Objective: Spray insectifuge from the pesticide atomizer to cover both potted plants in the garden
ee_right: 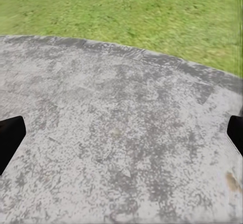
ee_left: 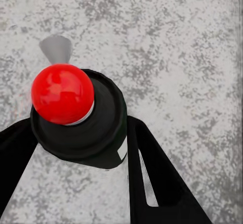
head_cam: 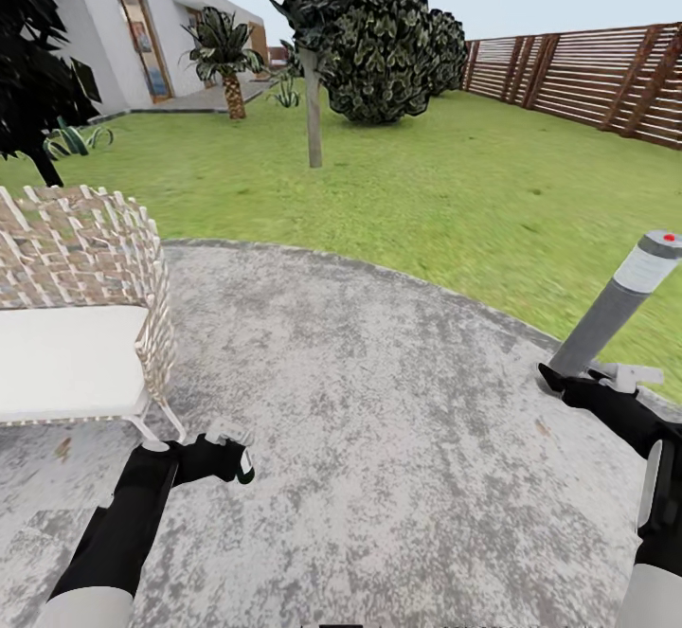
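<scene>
Left gripper [ee_left: 81, 148]: I see its two black fingers pinching the pesticide atomizer [ee_left: 86, 127], one on each side of the dark bottle.
Atomizer: held over the grey patio [head_cam: 379, 401]; from the left wrist I look down on its red cap.
Right gripper [ee_right: 121, 133]: fingers spread wide, patio between them, nothing held.
Surroundings: I have a wicker chair [head_cam: 85, 306] beside my left arm, a grey bollard light [head_cam: 620, 301] near the right gripper, lawn [head_cam: 426, 183] and slatted fence [head_cam: 587, 74] beyond.
</scene>
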